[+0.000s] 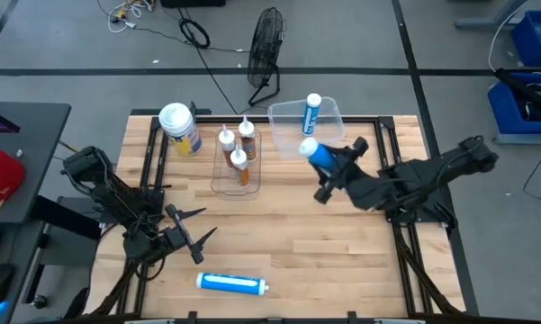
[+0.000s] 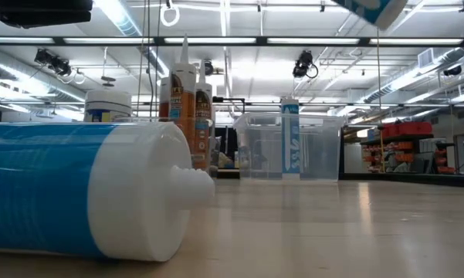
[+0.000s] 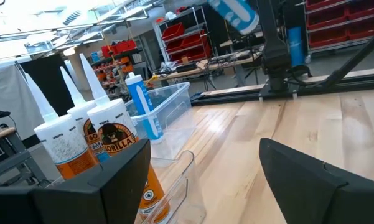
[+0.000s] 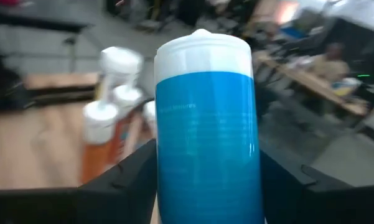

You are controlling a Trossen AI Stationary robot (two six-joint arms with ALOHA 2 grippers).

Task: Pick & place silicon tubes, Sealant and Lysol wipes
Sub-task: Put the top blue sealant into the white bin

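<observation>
High view shows our right gripper (image 1: 331, 166) clamped on a blue tube (image 1: 317, 154) above the clear bin (image 1: 333, 115) rim; released tilted, we judge it could topple out. Our left gripper (image 1: 193, 232) waits open. Lysol wipes (image 1: 181, 128) stand on the worktop (image 1: 342, 252).

Grey concrete floor (image 1: 63, 54), black floor fan (image 1: 266, 45), blue bins (image 1: 533, 40), red shelving (image 3: 190, 34), ceiling strip lights (image 2: 316, 40)

Blue held tube (image 4: 206, 134), white cap
</observation>
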